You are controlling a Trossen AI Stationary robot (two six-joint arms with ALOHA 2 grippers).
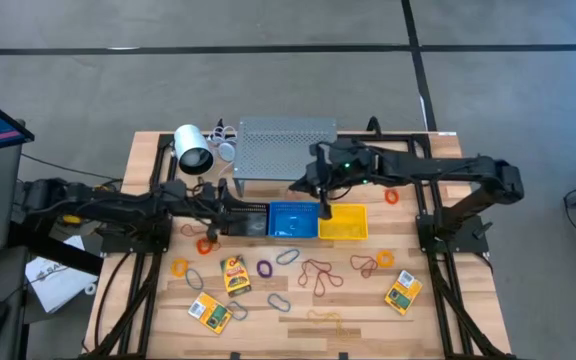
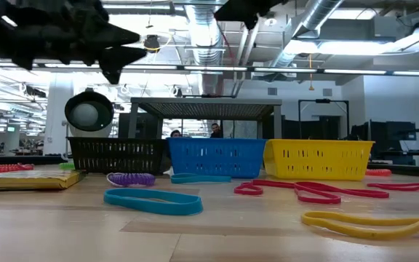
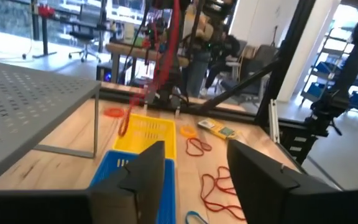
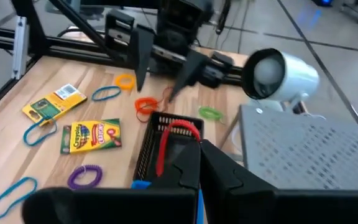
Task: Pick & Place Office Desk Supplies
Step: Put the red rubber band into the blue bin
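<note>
My left gripper [image 3: 194, 171] hangs spread above the black basket [image 4: 166, 146], and a red band [image 4: 174, 138] hangs from my right gripper. My right gripper [image 1: 324, 205], fingers pressed together, hovers over the blue basket [image 1: 293, 222]; crayon packs [image 1: 234, 274] lie on the table [image 1: 368, 300].

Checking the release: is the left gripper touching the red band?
Apart. The right wrist view shows the open left gripper away from the red band, with a clear gap; the band hangs from the right gripper.
</note>
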